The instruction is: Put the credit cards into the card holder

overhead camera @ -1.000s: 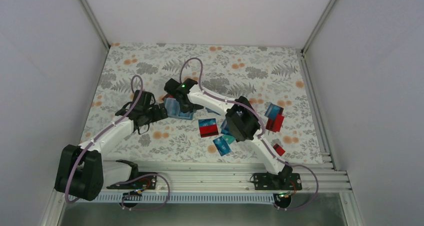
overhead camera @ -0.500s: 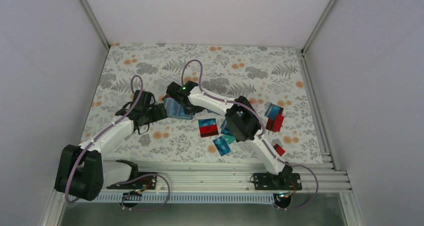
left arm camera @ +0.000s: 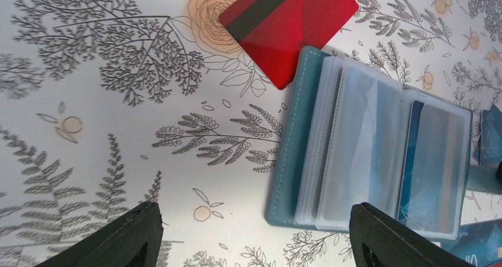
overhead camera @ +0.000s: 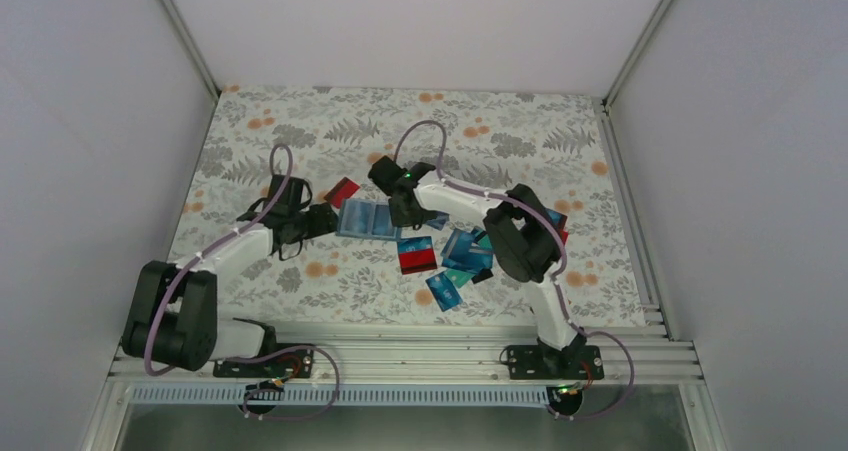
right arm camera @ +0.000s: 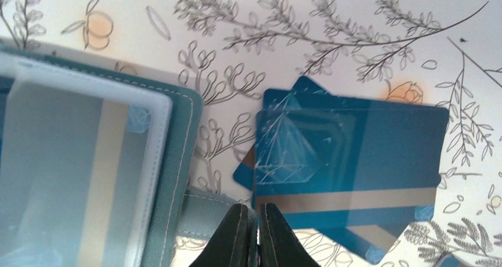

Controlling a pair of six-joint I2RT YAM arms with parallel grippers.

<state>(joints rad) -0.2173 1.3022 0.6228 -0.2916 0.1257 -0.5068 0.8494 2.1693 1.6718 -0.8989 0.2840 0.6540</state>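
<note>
Right jaws, clenched, are nearer: blue credit cards (right arm camera: 355, 154) lie just ahead, long axis crosswise, card holder (right arm camera: 177, 154) to their left. Left jaws spread, empty.

Left arm (overhead camera: 240, 243), right arm (overhead camera: 455, 196): white links, black joints, looping purple cables (overhead camera: 421, 123). Left gripper (left arm camera: 255, 208), right gripper (right arm camera: 254, 208): black fingers.

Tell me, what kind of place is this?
Most likely a robotics lab test cell: plain white walls box in a table with a floral cover, two robot arms are bolted to a metal rail at its edge, and credit cards lie scattered beside an open card holder.
</note>
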